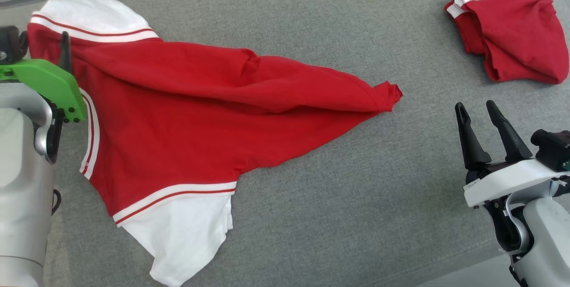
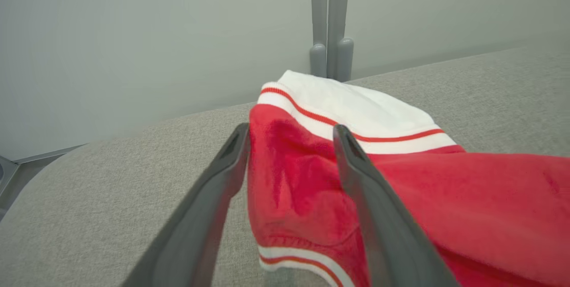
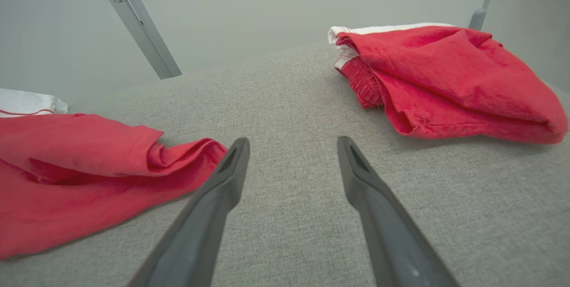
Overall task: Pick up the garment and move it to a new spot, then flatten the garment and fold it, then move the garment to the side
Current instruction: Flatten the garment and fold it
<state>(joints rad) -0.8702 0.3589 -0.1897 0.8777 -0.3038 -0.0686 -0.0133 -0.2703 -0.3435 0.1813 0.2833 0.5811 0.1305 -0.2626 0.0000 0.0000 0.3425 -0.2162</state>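
The left gripper and right gripper are spread wide, nothing gripped. The bunched shirt could be folded with creases trapped if flattening is skipped.

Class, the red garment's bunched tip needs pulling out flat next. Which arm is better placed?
Right. The right fingers stand open beside the garment at its bunched tip, with bare grey surface between them. The left fingers sit at the far sleeve.
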